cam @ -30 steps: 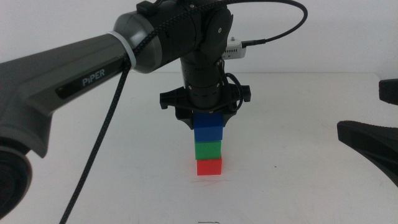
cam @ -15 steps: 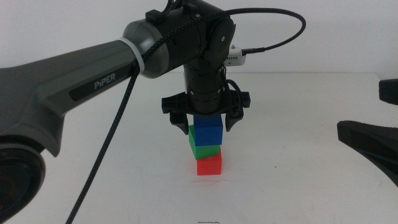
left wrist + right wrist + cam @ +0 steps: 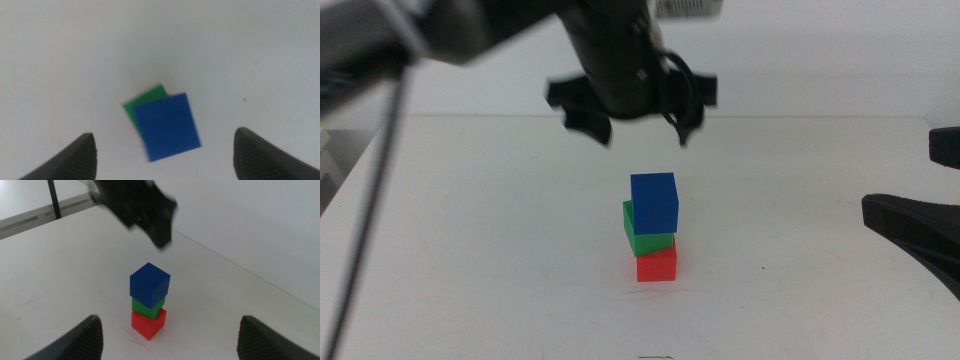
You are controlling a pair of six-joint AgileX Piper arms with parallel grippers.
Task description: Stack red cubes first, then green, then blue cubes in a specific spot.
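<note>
Three cubes stand stacked on the white table: the red cube [image 3: 657, 265] at the bottom, the green cube [image 3: 645, 233] on it, the blue cube [image 3: 654, 201] on top. The upper two sit twisted and shifted off the red one. My left gripper [image 3: 634, 130] hangs open well above the stack, blurred, holding nothing. From its wrist camera I look straight down at the blue cube [image 3: 167, 126] with a corner of the green cube [image 3: 141, 106] showing under it. My right gripper [image 3: 912, 225] waits open at the right edge; its view shows the blue cube [image 3: 149, 285], green cube [image 3: 148, 306] and red cube [image 3: 148, 323].
The white table [image 3: 470, 230] spreads bare on all sides of the stack. The left arm's dark body [image 3: 135, 202] hangs over the stack's far side in the right wrist view.
My left gripper opened, let go of the blue cube and rose high above the stack. The green and blue cubes now sit skewed on the red one. The right arm stayed still.
</note>
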